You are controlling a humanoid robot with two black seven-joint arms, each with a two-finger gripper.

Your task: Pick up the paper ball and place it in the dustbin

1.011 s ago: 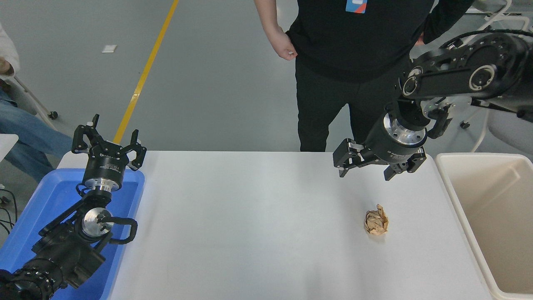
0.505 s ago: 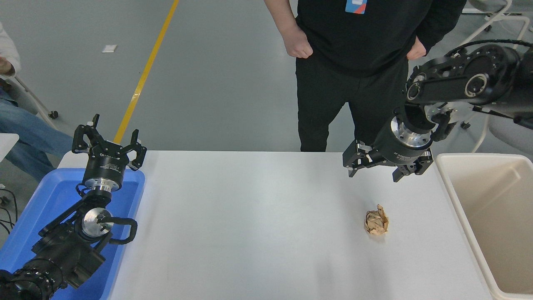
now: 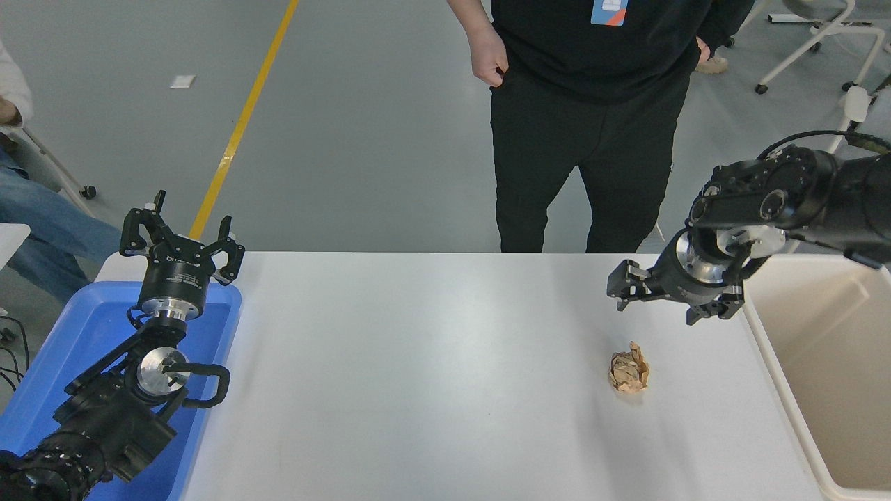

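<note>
The paper ball (image 3: 629,372), a small tan crumpled wad, lies on the white table right of centre. The beige dustbin (image 3: 821,390) stands off the table's right edge, its inside bare where I can see it. My right gripper (image 3: 658,306) hangs open and empty above the table, a little beyond and to the right of the ball, close to the bin's far left corner. My left gripper (image 3: 182,240) is open, parked level at the lower left over the blue tray.
A blue tray (image 3: 69,341) sits at the table's left edge under the left arm. A person in black (image 3: 592,104) stands at the table's far side. A seated person's leg (image 3: 49,229) shows at the far left.
My right gripper has moved right and lower, toward the bin's corner, staying open. The person has shifted posture a little. The paper ball has not moved.
</note>
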